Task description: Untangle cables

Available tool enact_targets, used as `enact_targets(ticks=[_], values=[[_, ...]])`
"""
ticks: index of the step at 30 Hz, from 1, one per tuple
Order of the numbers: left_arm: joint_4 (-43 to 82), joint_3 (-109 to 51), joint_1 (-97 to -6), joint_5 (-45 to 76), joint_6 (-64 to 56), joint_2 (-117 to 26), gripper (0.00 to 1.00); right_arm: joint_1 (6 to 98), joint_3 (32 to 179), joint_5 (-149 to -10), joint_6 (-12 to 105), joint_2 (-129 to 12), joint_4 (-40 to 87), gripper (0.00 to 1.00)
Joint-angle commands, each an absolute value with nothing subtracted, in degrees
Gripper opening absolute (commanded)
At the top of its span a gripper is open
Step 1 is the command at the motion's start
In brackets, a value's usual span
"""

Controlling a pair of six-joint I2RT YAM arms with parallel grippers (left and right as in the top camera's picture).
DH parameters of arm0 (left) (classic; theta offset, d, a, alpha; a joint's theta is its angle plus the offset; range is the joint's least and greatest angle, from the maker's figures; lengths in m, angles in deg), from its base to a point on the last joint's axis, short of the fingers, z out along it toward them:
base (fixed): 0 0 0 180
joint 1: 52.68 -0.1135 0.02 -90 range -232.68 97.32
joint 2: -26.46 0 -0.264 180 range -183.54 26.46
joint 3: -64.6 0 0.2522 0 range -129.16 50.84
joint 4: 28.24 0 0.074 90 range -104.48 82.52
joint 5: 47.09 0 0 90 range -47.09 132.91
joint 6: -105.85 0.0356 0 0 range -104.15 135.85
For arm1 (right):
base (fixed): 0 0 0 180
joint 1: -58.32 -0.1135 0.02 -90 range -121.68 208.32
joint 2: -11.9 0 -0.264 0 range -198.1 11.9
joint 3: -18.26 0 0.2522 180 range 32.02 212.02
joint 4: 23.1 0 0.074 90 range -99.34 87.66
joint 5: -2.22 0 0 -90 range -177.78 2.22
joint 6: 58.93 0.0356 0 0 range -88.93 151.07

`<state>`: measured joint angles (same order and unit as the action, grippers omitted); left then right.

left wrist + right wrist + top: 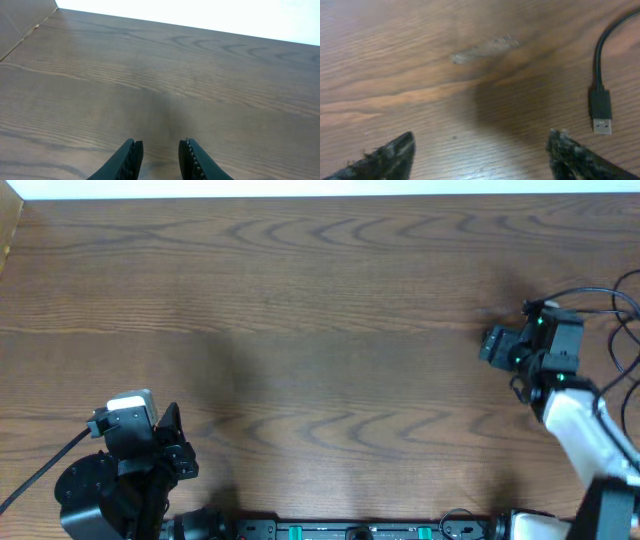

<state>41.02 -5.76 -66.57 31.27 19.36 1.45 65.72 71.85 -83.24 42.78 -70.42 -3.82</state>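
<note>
A thin black cable (598, 55) lies on the wooden table and ends in a USB plug (601, 111), just right of my right gripper (481, 152). That gripper is wide open over bare wood, with nothing between its fingers. From overhead, the right gripper (492, 345) sits near the table's right side. The black cable (590, 290) loops away from it toward the right edge, where more thin black strands cross. My left gripper (172, 425) is at the front left, far from the cables. In the left wrist view the left gripper (161, 157) stands open on nothing.
The wooden table (300, 330) stretches between the two arms. A cardboard-coloured wall (20, 22) stands at the far left edge. A pale scuff mark (482, 50) shows on the wood ahead of the right gripper.
</note>
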Motion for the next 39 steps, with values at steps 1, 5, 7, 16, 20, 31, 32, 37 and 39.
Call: enact_targets(ticks=[1,5,7,16,20,31,32,37,39], values=[[40.9,-5.6,-66.9,31.6,20.3,1.6,0.3,67.8,77.1,-81.8,40.8,-75.5,-3.9,0.71],[41.0,-5.6,-66.9,31.6,20.3,1.6,0.3,69.1,80.3,-82.5,40.8,-80.5,-4.1,0.37],[41.0,-5.6,-66.9,31.6,20.3,1.6,0.3,69.4,82.0,-84.9,41.5,-82.9,-4.5,0.2],[41.0,-5.6,-66.9,31.6,20.3,1.6,0.3,70.1,88.0,-91.3,41.9,-92.6,-4.8,0.01],[41.4,-5.6,-66.9,31.6,20.3,1.6,0.3,70.6,90.1,-91.5,41.7,-95.3,-4.8,0.01],[42.1,-5.6,-66.9,31.6,20.3,1.6,0.3,75.9,91.0,-97.2,38.4,-96.9,-3.6,0.01],[42.1,-5.6,-66.9,31.6,20.3,1.6,0.3,76.7,91.0,-97.7,38.2,-96.9,-3.1,0.01],[42.0,-5.6,-66.9,31.6,20.3,1.6,0.3,81.7,91.0,-98.4,37.2,-96.9,-0.6,0.01],[42.1,-5.6,-66.9,31.6,20.3,1.6,0.3,83.4,91.0,-98.3,37.2,-96.9,0.1,0.01]])
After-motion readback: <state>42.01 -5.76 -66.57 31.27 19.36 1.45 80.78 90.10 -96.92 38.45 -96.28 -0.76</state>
